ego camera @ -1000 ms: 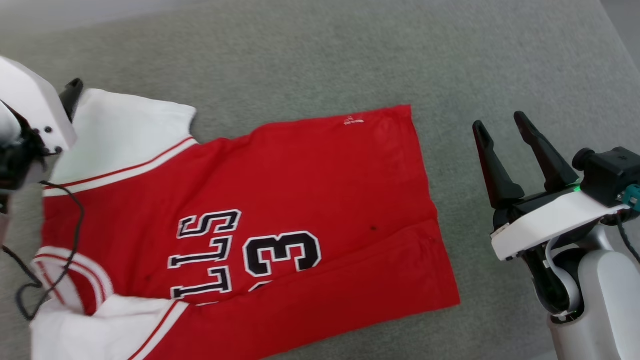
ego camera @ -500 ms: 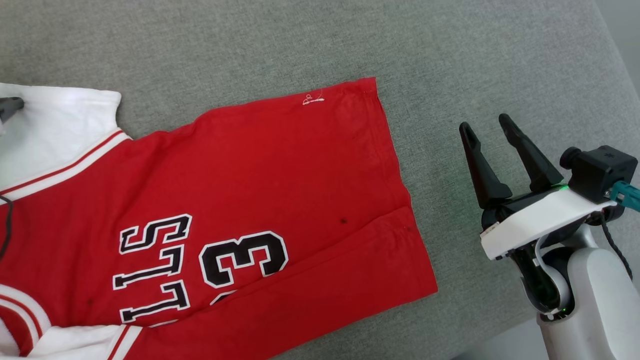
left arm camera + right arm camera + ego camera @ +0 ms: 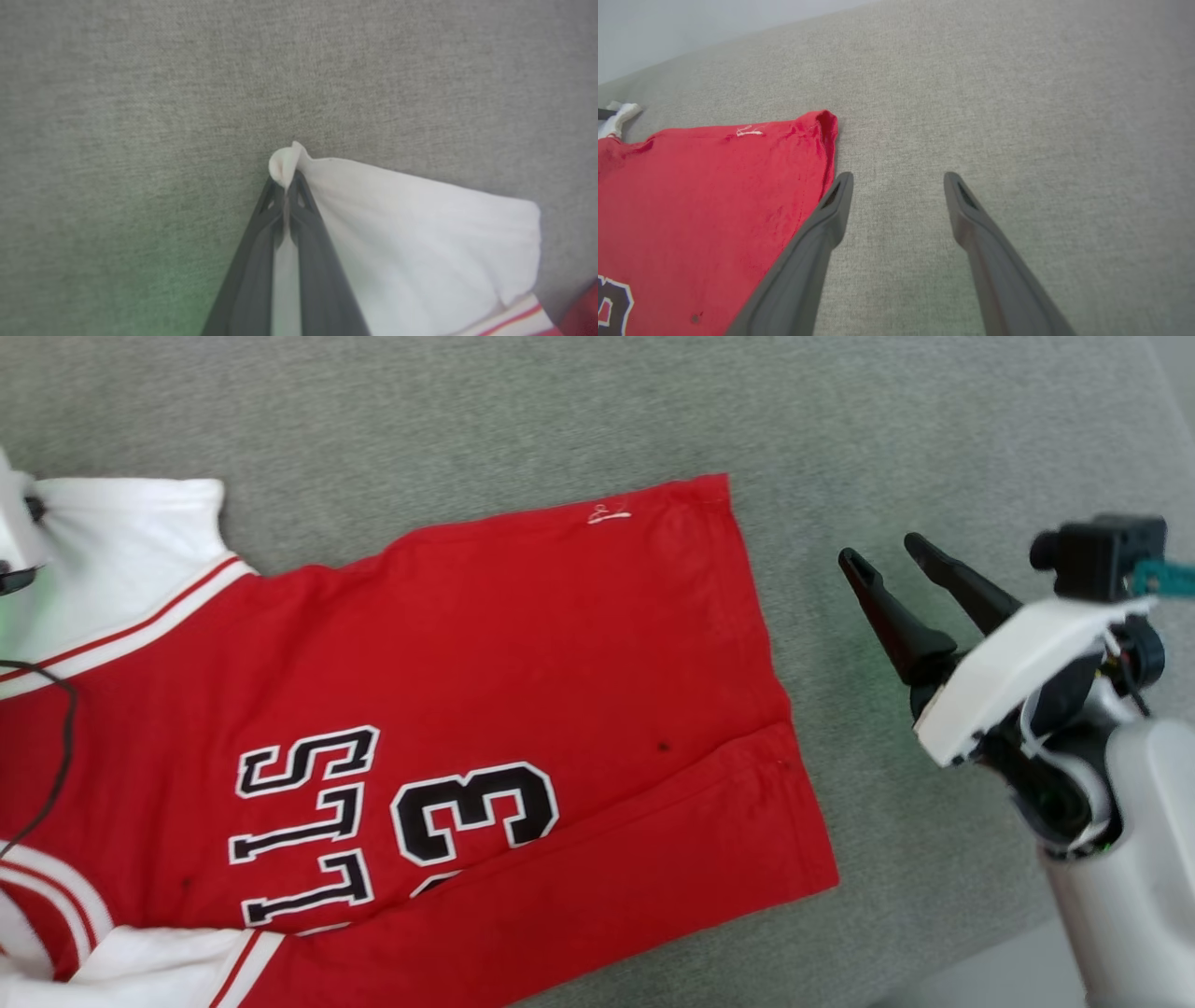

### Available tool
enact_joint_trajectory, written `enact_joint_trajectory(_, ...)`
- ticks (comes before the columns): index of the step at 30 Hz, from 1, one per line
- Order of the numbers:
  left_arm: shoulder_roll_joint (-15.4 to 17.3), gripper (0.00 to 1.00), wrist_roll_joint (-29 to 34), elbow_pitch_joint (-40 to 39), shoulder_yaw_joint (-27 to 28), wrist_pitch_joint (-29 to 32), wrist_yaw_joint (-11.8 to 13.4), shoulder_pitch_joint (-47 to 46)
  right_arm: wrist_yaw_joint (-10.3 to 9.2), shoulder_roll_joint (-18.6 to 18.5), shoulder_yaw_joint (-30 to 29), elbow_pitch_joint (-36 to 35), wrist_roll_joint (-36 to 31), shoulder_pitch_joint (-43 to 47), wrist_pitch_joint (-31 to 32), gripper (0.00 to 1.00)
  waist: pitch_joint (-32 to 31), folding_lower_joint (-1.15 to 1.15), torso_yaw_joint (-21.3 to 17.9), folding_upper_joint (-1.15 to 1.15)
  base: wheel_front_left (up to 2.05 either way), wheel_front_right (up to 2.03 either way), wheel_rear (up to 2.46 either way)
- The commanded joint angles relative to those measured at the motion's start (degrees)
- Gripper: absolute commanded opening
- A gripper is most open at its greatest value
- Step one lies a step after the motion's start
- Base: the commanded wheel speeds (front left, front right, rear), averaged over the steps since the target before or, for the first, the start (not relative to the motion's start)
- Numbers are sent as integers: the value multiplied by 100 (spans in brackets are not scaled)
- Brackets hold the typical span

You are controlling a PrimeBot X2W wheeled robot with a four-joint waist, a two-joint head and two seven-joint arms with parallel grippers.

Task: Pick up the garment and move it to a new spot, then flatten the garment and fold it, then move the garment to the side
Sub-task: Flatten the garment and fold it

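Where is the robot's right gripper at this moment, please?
In the head view, the right gripper is on the right side, open, over the grey fabric surface just beyond the hem of the red jersey-style shirt with white sleeves.

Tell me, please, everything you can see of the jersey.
The jersey is soft red cloth with white sleeves, red-and-white striped trim, black white-outlined lettering and a 3. It lies mostly flat on the grey fabric surface, its near long edge folded over. The left gripper, jaws shut, pinches one sleeve corner.
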Motion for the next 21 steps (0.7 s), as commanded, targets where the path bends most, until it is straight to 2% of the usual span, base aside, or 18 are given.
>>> enact_joint_trajectory(1,-304,0,-39,145,-227,77,-42,266,-2,-132,66,96,134,-240,289,100,-35,0,144,0,0,0,0)
enact_joint_trajectory(6,-523,0,32,-35,-219,-136,-143,-223,-2,-440,314,422,507,-927,1436,100,-18,0,574,0,0,0,0)
enact_joint_trajectory(10,-679,0,96,-207,-251,-285,-326,-562,-2,-519,422,771,588,-1441,2097,100,57,0,893,0,0,0,0)
enact_joint_trajectory(15,-893,0,189,-372,-363,-458,-512,-776,-2,-476,528,1304,506,-1936,2630,100,143,0,1213,0,0,0,0)
enact_joint_trajectory(21,-1025,0,249,-449,-473,-570,-614,-791,-2,-378,623,1977,372,-2123,2964,100,154,0,1418,0,0,0,0)
